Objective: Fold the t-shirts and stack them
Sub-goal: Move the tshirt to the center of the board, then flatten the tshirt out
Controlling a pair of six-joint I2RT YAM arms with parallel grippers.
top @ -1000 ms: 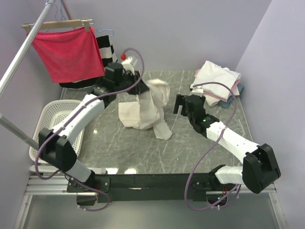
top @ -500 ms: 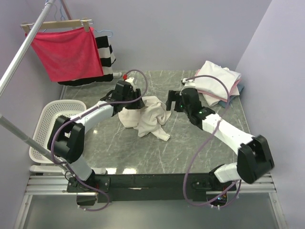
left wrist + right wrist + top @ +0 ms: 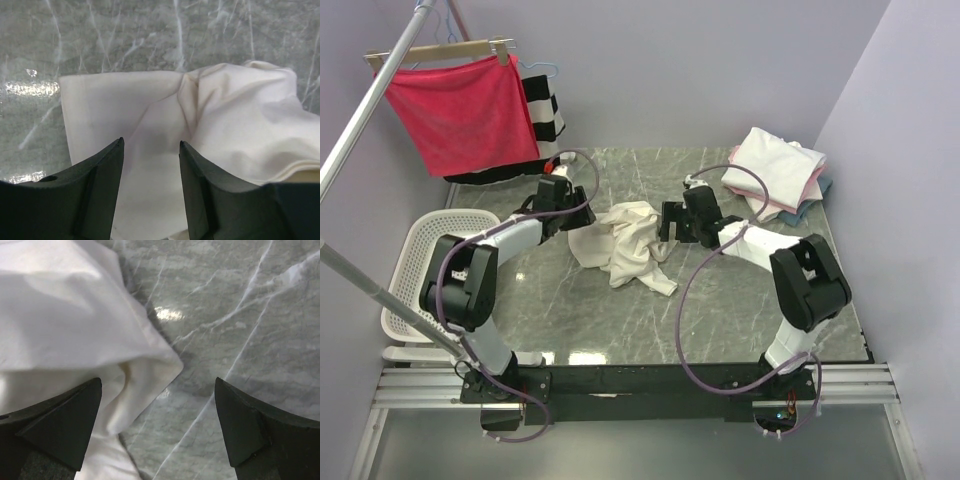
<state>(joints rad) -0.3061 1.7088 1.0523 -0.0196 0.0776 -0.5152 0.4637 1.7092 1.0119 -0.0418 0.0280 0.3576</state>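
Cream cotton t-shirt (image 3: pixel 625 242), one, unfolded: it lies crumpled in a loose heap near the middle of the grey marble table (image 3: pixel 550 310), with a narrow strip trailing toward the near edge. Left gripper (image 3: pixel 151 150): low over the left edge of the heap, jaws parted. Its wrist view shows a flat, hemmed panel of the cloth on the marble in the gap between the two dark fingers (image 3: pixel 100 170), which do not pinch it. Right gripper (image 3: pixel 157 390): at the right edge of the same heap, jaws spread wide and grasping nothing. A pointed fold of the shirt lies on the table beneath its left finger, with bare marble under the rest of the gap. The two grippers face each other across the garment. Folded t-shirts (image 3: pixel 775 165), one stack: at the far right corner of the table, well apart from the heap. A cream shirt is on top, and pale pink and blue edges show below it. White plastic basket (image 3: pixel 425 245): beside the table's left edge. Red cloth (image 3: pixel 460 110): on a wooden hanger from the rail at far left. Black-and-white striped garment (image 3: pixel 545 105): hanging just behind the red cloth.
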